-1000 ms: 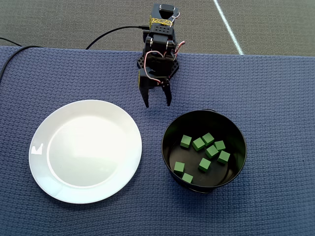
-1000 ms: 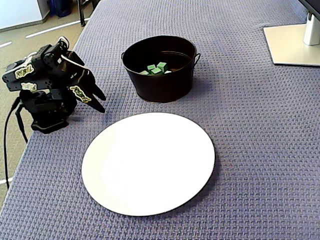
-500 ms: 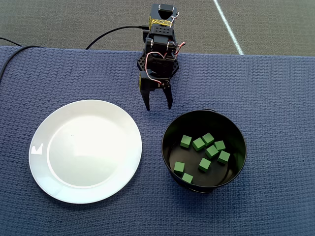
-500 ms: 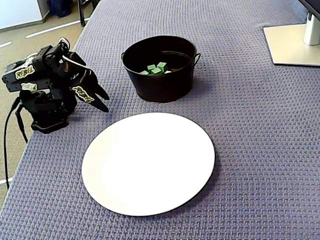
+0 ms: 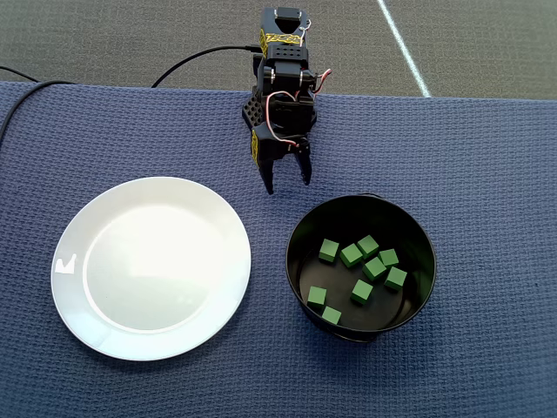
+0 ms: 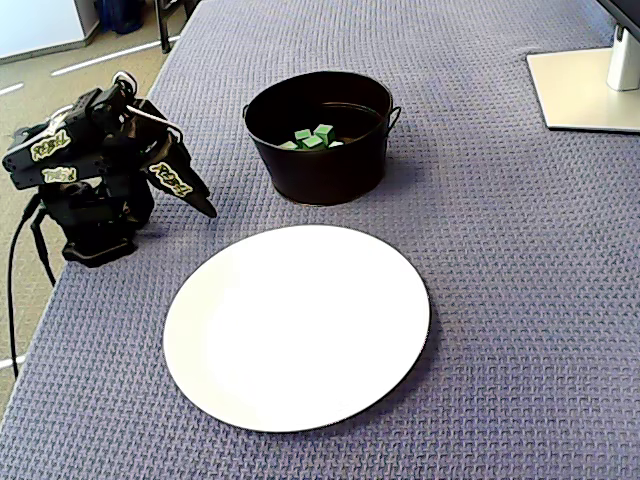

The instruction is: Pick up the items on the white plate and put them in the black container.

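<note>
Since the earlier frames the black two-finger gripper (image 5: 288,182) has turned slightly: the fingers still stand about as wide apart as before. The gripper (image 6: 205,209) is open, nothing held. The arm sits folded back near its base at the table edge, tips pointing down toward the cloth between plate and pot.

The large round glossy white plate (image 5: 78,305) is bare in both views; no cubes remain on it. The small matte green cubes (image 5: 363,269) lie loose on the floor of the round glossy black pot (image 5: 298,228). Nine can be counted in the overhead view; whether a further one sits hidden under the near wall cannot be told. The fixed view shows only a few cube tops (image 6: 313,136) over the pot rim (image 6: 318,170). By this evidence the transfer appears complete or nearly so.

Handling judgement: the cubes look light, rigid and matte, so not slippery. Flat opposite faces are the proper hold, with jaws squared to the sides. The plate's glaze would let a nudged cube slide.

Clearances: the textured blue-grey cloth (image 5: 487,157) offers open room all round. The table edge runs just behind the arm base. The pot's tall wall stands near the gripper and is the one obstruction to a low sweep. A grey monitor foot (image 6: 582,88) sits well apart at the far corner.
</note>
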{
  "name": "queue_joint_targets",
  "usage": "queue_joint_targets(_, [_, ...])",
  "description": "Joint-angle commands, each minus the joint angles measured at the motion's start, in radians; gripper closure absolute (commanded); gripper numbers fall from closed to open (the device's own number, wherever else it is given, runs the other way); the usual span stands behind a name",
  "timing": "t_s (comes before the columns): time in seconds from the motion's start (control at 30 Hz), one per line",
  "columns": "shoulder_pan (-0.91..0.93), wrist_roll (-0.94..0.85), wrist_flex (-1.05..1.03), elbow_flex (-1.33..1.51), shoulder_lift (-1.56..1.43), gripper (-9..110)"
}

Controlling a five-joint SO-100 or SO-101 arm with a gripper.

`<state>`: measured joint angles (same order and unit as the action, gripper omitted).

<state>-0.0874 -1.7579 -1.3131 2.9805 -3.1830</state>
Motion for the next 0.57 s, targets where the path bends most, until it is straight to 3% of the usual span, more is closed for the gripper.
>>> queue_joint_targets(0.0, [-0.037,0.146,-0.207,0.015,0.006,76])
queue_joint_targets(0.07, [-0.038,0.213,-0.219,0.015,0.006,76])
queue_joint_targets(0.53, [-0.038,0.216,-0.221,0.015,0.006,76])
